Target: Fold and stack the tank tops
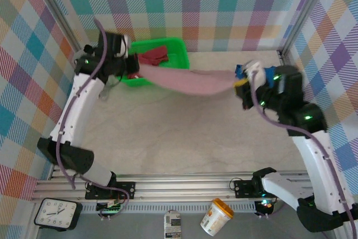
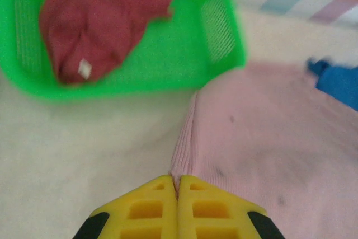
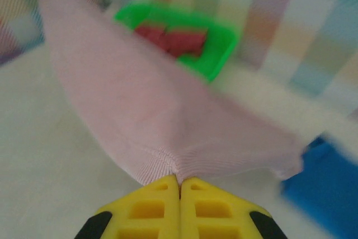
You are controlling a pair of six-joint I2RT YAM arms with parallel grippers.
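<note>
Left claw [image 2: 177, 186], right claw [image 3: 179, 186] clamp pink top [image 1: 190, 82] — left wrist catches tagged red top [image 2: 106, 23]

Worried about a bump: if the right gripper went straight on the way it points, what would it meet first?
The pink top it holds, stretched right ahead of the right gripper. Past that, probably the green basket, though depth is unclear.

Pink top [image 1: 190, 82], dark red top [image 1: 154, 55], blue top [image 3: 327, 186], green basket [image 1: 180, 48].
</note>
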